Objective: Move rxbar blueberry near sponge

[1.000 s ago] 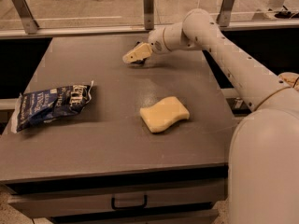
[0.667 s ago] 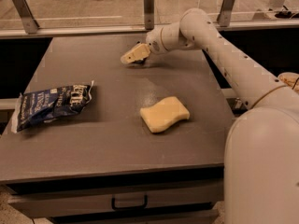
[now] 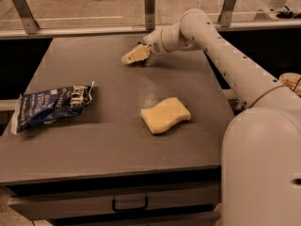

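The blueberry bar I cannot make out; I judge it lies hidden under the gripper (image 3: 133, 56), low over the far middle of the bench (image 3: 113, 145). Whether that grip is clamped or loose, I cannot tell. I take this as the pickup; next comes a carry nearward to the sponge (image 3: 165, 115), well apart.

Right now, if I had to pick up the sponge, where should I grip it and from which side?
Probably grip the sponge across its short width, on the wavy long sides, coming straight down from above: it lies flat on the table, thick enough to pinch. The gripper is low at the table's far side.
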You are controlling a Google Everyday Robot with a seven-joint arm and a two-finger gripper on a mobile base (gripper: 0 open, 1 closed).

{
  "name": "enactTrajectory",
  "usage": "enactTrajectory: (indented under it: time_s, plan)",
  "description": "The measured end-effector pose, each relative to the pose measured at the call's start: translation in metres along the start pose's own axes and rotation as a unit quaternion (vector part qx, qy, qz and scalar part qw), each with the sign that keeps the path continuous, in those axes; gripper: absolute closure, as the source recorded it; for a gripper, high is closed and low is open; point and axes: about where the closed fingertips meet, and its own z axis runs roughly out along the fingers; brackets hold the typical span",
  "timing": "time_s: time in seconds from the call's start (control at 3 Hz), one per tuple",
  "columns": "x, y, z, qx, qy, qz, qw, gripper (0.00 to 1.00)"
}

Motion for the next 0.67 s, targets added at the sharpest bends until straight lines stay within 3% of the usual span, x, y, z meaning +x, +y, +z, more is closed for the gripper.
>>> enactTrajectory:
  time_s: [0.67]
  plan:
    - [0.0000, 0.0045, 0.0052, -0.010, -0.005, 0.001, 0.9999, 0.65]
